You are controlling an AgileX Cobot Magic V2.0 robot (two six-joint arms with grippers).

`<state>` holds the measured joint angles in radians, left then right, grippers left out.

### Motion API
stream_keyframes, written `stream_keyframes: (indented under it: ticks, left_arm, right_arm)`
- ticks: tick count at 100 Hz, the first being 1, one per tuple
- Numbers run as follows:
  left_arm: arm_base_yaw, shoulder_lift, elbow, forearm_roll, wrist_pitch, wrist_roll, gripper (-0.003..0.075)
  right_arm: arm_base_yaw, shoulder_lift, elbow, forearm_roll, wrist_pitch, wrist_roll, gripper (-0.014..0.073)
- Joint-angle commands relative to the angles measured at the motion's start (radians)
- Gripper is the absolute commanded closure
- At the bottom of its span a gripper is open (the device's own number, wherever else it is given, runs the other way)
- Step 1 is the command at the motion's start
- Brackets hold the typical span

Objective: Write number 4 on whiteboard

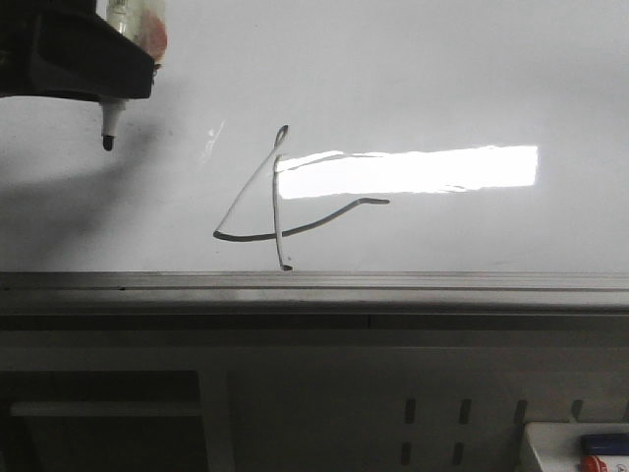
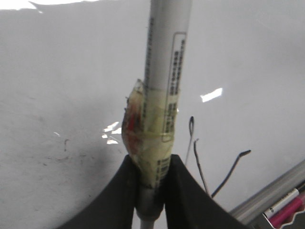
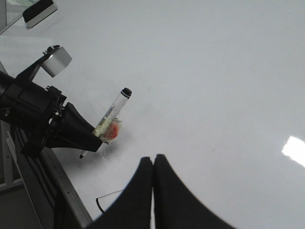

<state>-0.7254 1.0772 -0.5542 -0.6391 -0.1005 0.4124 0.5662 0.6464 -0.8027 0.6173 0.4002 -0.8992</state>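
1. At the far left of the front view, the left gripper [image 1: 108,74] is hanging above the whiteboard [image 1: 472,79], its jaws clamping on a taped marker [image 1: 111,123]; the left wrist view is showing both fingers [image 2: 186,191] pressing the marker's wrapped barrel [image 2: 157,138] between them.
2. The marker is pointing tip-down toward the board, its long axis running roughly upright in the front view, and the dark tip appears to be hovering just clear of the white face, not touching it.
3. Moving rightward, the number 4 [image 1: 278,202] is sitting well to the right of and lower than that tip: a slanted stroke, a vertical stroke and a curved crossbar, lying just above the grey edge rail [image 1: 393,285].
4. The figure is looking complete, so any touch-up would be calling for the tip to travel right and down; the left arm is the nearer one and the only one carrying a pen.
5. Further right, a bright glare patch [image 1: 423,167] is lying just above the crossbar's end.
6. The right gripper [image 3: 153,164] is showing only in its own wrist view, its jaws pressing together on nothing, idling over bare board.
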Motion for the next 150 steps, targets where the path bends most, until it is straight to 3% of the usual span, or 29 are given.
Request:
stream_keyframes:
  ticks: [1,17,72,79,94,101,119,138,150]
  left_arm:
    - [0.001,0.013,-0.023,-0.026,-0.132,-0.009,0.0741]
    - [-0.001,0.08,-0.025,-0.093,-0.184,-0.01,0.0741]
    - [-0.001,0.183,-0.025,-0.116,-0.229,-0.01,0.0734]
    - [-0.001,0.183,-0.025,-0.157,-0.224,-0.01,0.0683]
    - [-0.001,0.183,-0.025,-0.22,-0.224,-0.01,0.0465]
    - [-0.001,0.183,-0.025,-0.224,-0.224,-0.01,0.0398]
    - [-0.001,0.183,-0.025,-0.224,-0.224,-0.01,0.0326]
    - [-0.001,0.183,-0.025,-0.226,-0.224,-0.01,0.0195]
    - [-0.001,0.168,-0.025,-0.234,-0.216,-0.01,0.0171]
  right_arm:
    - [-0.004,-0.003,-0.023,0.027,-0.076,0.003,0.0658]
    - [-0.004,0.005,-0.023,0.033,-0.09,0.003,0.0658]
    - [-0.004,0.007,-0.023,0.079,-0.073,0.003,0.0658]
    - [-0.004,0.007,-0.023,0.087,-0.073,0.003,0.0658]
    - [-0.004,0.007,-0.023,0.095,-0.073,0.003,0.0658]
    - [-0.004,0.007,-0.023,0.099,-0.073,0.003,0.0658]
    - [-0.004,0.007,-0.023,0.101,-0.073,0.003,0.0658]
    - [-0.004,0.007,-0.023,0.101,-0.073,0.003,0.0658]
    - [-0.004,0.007,-0.023,0.101,-0.073,0.003,0.0658]
